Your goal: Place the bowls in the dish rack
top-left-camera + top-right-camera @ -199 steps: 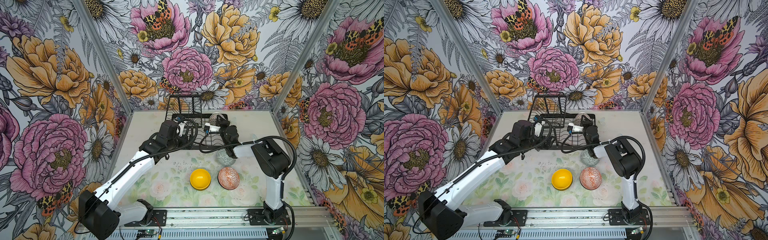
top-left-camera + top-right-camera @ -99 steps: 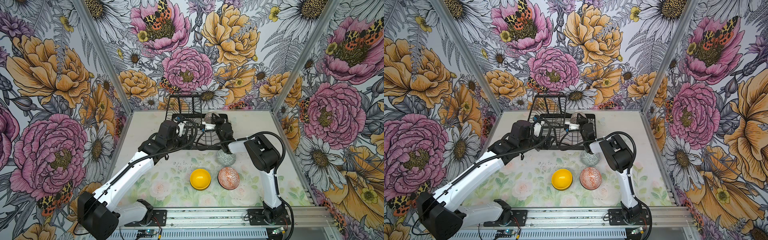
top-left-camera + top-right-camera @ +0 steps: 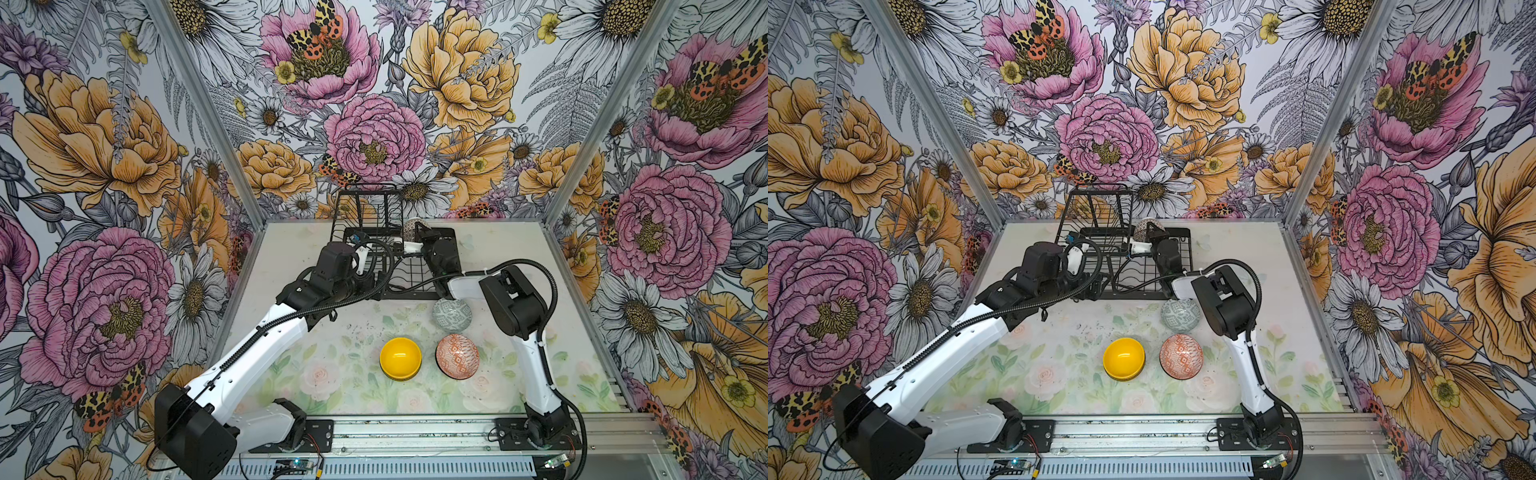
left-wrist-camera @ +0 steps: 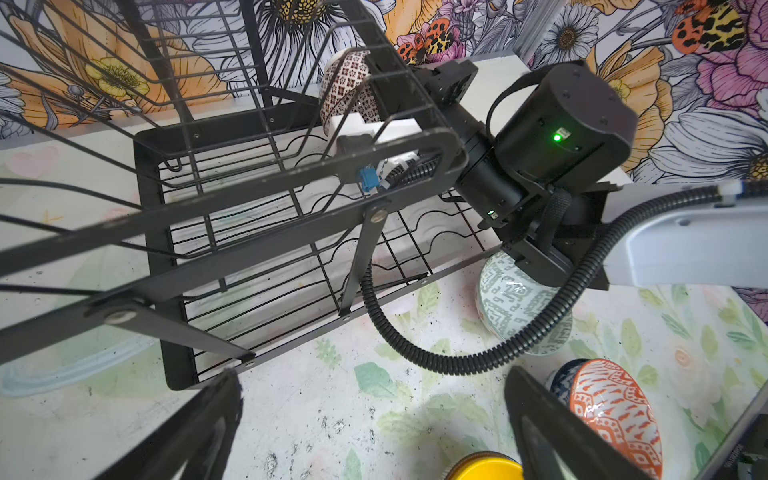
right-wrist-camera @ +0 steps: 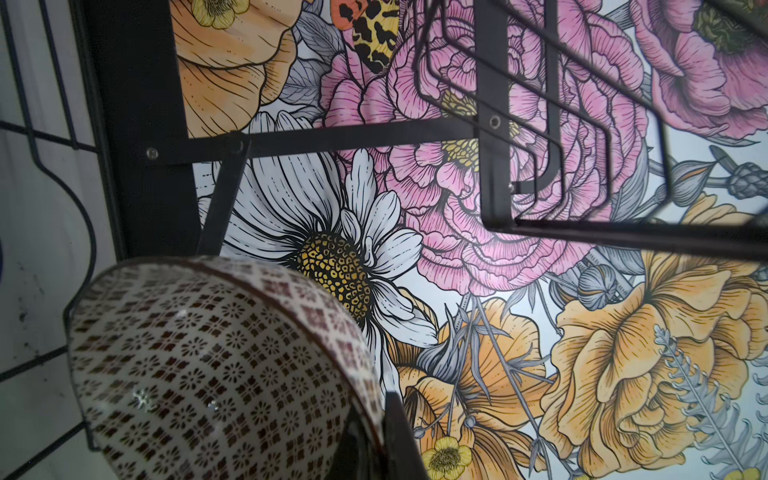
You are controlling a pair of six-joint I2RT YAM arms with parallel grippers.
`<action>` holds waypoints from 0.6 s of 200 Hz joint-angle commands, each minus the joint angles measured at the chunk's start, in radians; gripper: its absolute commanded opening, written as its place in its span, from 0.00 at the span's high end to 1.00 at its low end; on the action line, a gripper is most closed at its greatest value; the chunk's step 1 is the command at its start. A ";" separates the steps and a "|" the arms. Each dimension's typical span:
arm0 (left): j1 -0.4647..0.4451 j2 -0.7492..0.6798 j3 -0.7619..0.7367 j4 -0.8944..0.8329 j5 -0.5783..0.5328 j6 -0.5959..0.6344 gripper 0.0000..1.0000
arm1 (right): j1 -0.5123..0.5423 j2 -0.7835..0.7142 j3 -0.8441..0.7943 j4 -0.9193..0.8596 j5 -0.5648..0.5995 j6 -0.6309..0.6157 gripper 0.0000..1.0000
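Gripping the black-white bowl [image 3: 410, 227], right claw [image 3: 420, 232] has shifted left, near the rack's [image 4: 154, 232] back edge. Left claw [image 4: 374, 432] hangs wide open by its front edge; green bowl [image 3: 452, 314], yellow bowl [image 3: 400, 358] and orange bowl [image 3: 457, 356] sit on the table [image 3: 314, 338] before it.

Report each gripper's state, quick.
Left gripper: open, holding nothing.
Right gripper: shut on the rim of the dark-patterned bowl.

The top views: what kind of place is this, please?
Probably a robot test booth, not a kitchen: flower-printed walls enclose a small table, and the left arm and right arm are bolted to a metal rail.
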 commanded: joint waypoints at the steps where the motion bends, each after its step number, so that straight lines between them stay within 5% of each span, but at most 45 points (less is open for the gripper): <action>1: 0.009 -0.018 -0.011 0.010 0.022 0.022 0.01 | 0.013 0.021 0.065 0.031 -0.012 0.023 1.00; 120: 0.023 -0.026 -0.025 0.010 0.034 0.031 0.01 | 0.038 0.109 0.190 -0.052 -0.023 0.023 1.00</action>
